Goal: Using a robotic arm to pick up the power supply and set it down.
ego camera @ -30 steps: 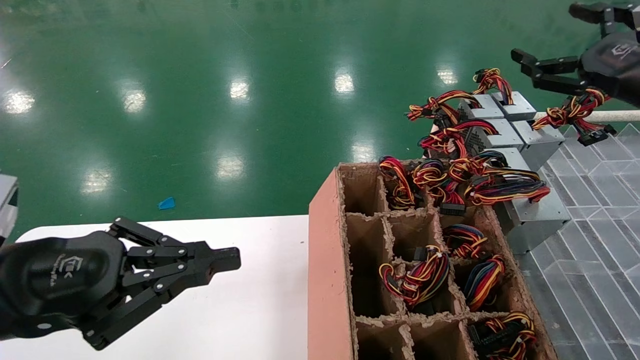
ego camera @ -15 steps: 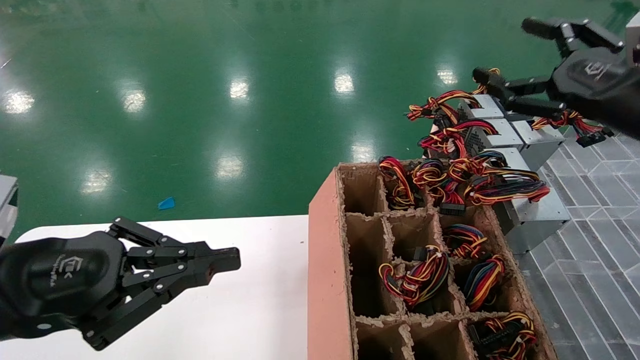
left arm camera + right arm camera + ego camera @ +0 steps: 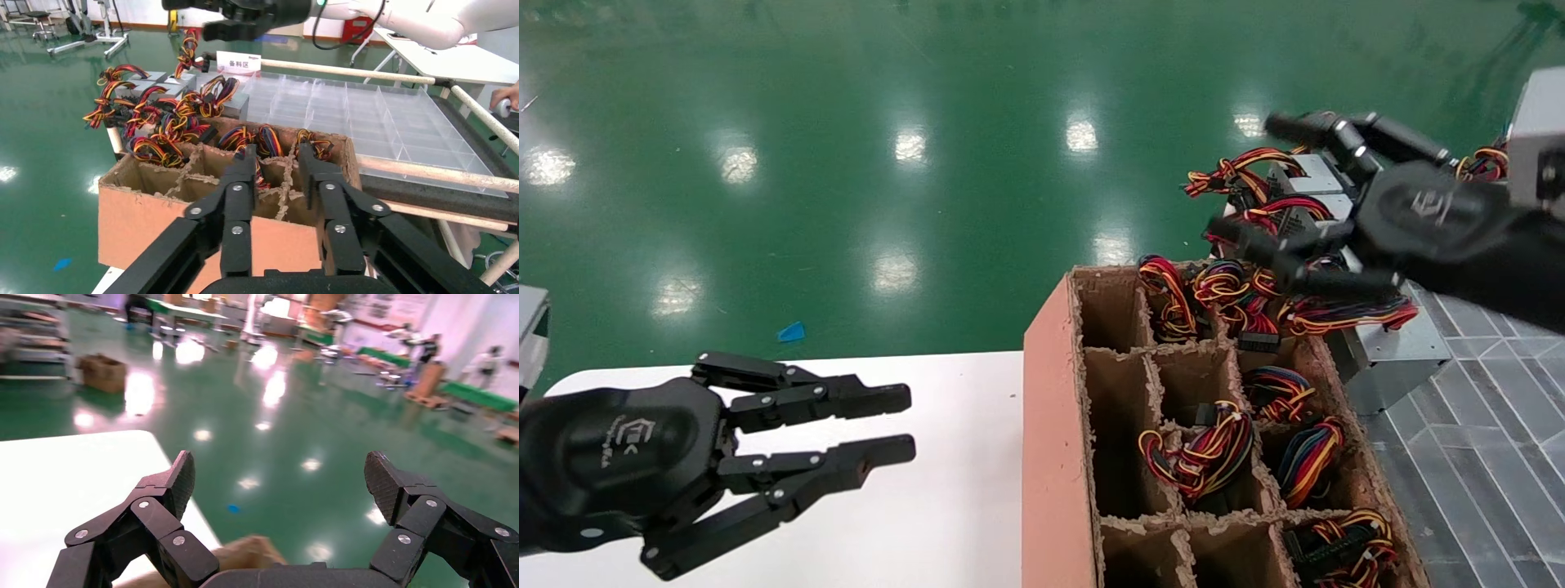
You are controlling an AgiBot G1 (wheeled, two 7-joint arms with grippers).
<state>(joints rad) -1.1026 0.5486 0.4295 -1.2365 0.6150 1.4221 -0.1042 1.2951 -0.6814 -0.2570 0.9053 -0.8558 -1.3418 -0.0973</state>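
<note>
the left claw (image 3: 891,425) hangs over the white bench (image 3: 944,490) close to the robot, its fingers a little apart and holding nothing. next comes the brown cardboard box (image 3: 1058,425) with its paper walls and wire bundles inside. past the box, on the robot's right, sits the power supply (image 3: 1389,355), a grey metal box with red, yellow and black wires (image 3: 1344,310) lying on top. the right claw (image 3: 1254,184) hangs just above those wires, fingers spread wide and empty. the power supply lies below and a bit nearer than that claw, so the right arm is much the closer one, and it likely needs to go down to grab it.
</note>
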